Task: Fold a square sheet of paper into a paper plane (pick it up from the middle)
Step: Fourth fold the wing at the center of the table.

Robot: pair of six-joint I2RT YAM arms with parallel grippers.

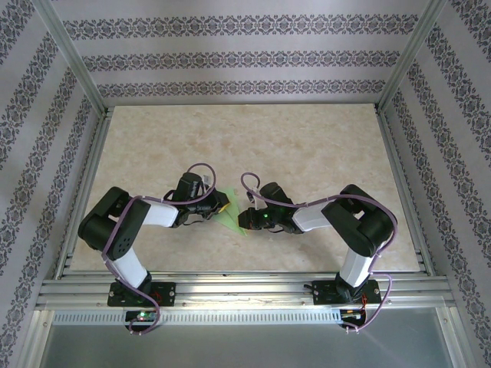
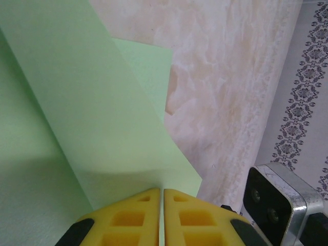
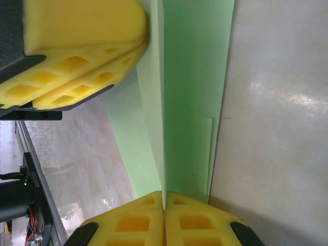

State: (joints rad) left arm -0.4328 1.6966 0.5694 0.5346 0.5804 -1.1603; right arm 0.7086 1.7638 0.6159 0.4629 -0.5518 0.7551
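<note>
Top external view: thin pale green sheet of paper [image 1: 232, 218], already part-folded, sits low centre of frame over the marbled beige worktop [image 1: 307, 146], btwn the two arms. On the wrist views the left gripper [image 2: 161, 190] is clenched on one paper edge, and the right gripper [image 3: 164, 193] is pinched tight on another edge w/ layers stacked in its jaws. Risk, imo: both pinch near the rim, so any pull apart could tear the paper or slip a layer out, skewing the crease.
</note>
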